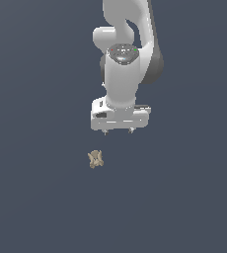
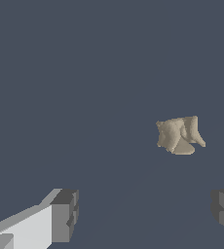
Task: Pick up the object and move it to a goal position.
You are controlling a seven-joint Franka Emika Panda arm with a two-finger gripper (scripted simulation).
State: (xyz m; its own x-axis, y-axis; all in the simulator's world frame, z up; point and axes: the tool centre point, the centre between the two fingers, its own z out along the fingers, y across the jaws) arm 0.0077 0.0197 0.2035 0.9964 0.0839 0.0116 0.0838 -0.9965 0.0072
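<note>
Floor [image 1: 31,197]: we see one flat, dark blue-grey surface filling both views, with no goal marker visible on it, so we cannot say where the object has to end up.

Arm [image 1: 123,74]: it hangs straight down from the top of the exterior view with the wrist vertical, which we read as a stance chosen for a top-down grasp.

Gripper [image 1: 118,131]: its fingers are spread wide with nothing between them. In the wrist view the two dark pads [image 2: 65,214] sit far apart, a gap much wider than the object, so we judge it is set to drop around the piece.

Object [image 1: 95,159]: this small tan, knobbly lump lies on the floor, apart from the gripper, towards the exterior view's left and lower in that picture. In the wrist view the object [image 2: 179,135] lies off-centre, closer to one finger, so we think the hand must shift sideways before it descends.
</note>
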